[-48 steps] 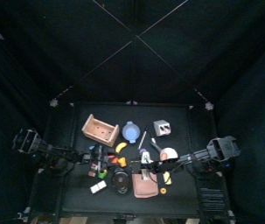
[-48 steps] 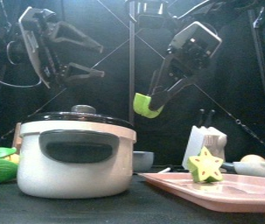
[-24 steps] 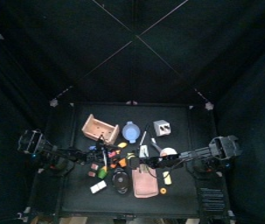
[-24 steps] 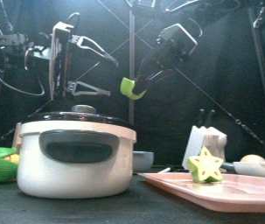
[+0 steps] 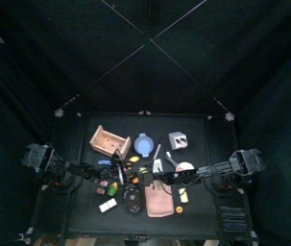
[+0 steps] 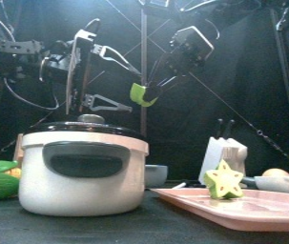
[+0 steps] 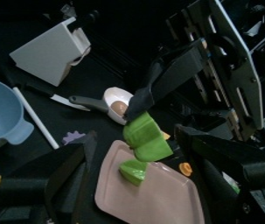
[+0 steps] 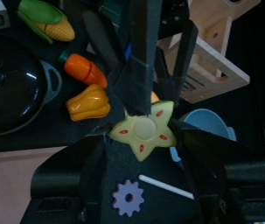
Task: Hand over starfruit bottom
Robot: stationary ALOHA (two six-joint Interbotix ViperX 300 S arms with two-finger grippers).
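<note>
Right claw point(image 6: 144, 92): closed on a green starfruit piece point(image 6: 141, 94), held in mid-air above the table; the piece's star-shaped cut face point(image 8: 144, 129) shows between the jaws. Left claw point(image 6: 118, 84): jaws spread wide and empty, just beside the piece, one finger point(image 6: 109, 101) below it. Second starfruit piece point(image 6: 223, 178): upright on the pink tray point(image 6: 242, 208). White knife block point(image 6: 223, 157): behind the tray.
</note>
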